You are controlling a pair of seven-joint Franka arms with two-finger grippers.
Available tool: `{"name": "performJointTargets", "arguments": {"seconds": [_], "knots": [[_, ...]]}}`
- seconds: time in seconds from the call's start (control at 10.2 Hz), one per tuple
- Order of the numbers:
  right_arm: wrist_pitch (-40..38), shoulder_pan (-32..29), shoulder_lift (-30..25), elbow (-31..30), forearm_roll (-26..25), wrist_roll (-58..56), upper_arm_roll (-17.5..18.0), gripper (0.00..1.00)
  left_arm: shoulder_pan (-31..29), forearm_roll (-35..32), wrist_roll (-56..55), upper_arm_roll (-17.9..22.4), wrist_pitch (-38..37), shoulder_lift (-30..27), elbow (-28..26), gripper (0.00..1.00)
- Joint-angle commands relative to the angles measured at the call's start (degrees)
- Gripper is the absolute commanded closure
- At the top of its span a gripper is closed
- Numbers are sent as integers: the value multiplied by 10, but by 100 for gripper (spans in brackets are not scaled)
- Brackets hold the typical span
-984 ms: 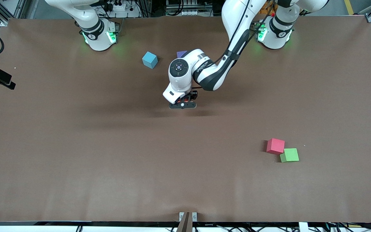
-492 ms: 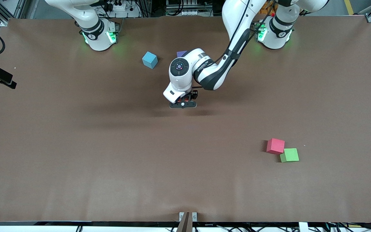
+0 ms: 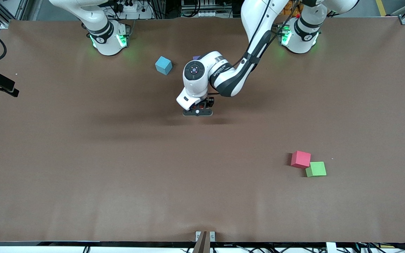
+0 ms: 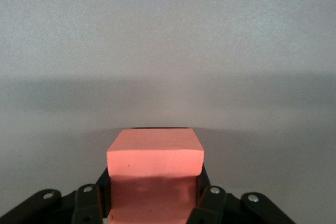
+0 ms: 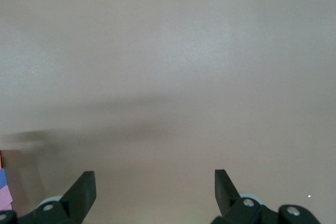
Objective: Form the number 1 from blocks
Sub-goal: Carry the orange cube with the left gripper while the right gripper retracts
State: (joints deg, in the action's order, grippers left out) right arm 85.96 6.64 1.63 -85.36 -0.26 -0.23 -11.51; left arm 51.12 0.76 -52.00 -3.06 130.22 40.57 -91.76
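Left hand point(image 3: 197, 111) grips an orange-red block point(image 4: 155, 163) above the brown surface point(image 3: 118, 158), near the blue cube point(image 3: 163, 65). Right hand point(image 5: 155, 192) waits with fingers spread wide, holding nothing.

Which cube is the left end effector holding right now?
The orange-red cube, clamped in the left end effector; the blue, crimson and green cubes sit on the table.

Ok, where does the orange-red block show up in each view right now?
Front view: orange-red block only glimpsed, clamped in the left gripper over the middle of the table.
Left wrist view: block low in the middle, between the fingers.
Right wrist view: not in it.
Shared landmark: the brown table.
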Motion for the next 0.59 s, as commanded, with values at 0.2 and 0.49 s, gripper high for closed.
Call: {"name": "performJointTargets", "arguments": {"seconds": [0.2, 0.49], "knots": [[-9, -6, 1, 8, -5, 8, 10, 0, 0, -18, -1, -1, 13, -13, -21, 49], [-9, -8, 1, 8, -4, 8, 11, 0, -1, -7, -6, -3, 14, -15, -13, 0]]}}
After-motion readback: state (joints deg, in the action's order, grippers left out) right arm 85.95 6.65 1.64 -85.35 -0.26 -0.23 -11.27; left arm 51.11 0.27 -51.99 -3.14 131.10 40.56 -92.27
